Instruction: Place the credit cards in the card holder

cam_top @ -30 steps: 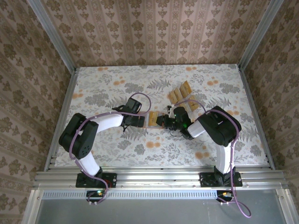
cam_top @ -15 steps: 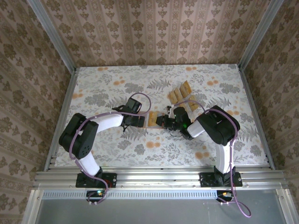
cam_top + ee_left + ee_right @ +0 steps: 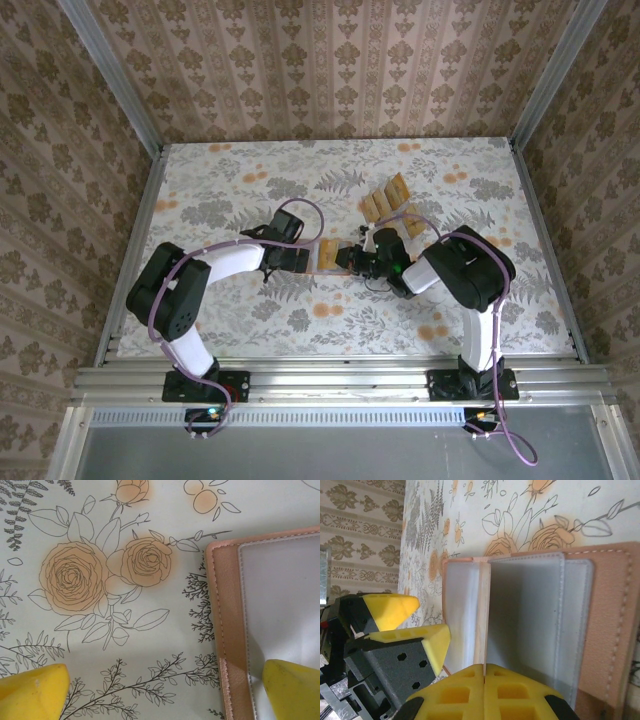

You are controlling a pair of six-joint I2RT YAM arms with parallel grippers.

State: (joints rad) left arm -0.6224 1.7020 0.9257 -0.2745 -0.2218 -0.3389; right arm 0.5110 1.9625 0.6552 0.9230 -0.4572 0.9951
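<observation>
Floral table, nothing moved: L pincer wide, R pincer gripping card.

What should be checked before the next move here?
1. Is the holder lying open, inner face up: ok.
2. Is the left gripper open, with one finger on the holder's inner face and the other on the table: ok.
3. Is the right gripper shut on a card: ok.
4. Is the card's far edge inside a pocket: cannot tell.
5. Are the remaining cards standing beyond the holder: ok.
</observation>
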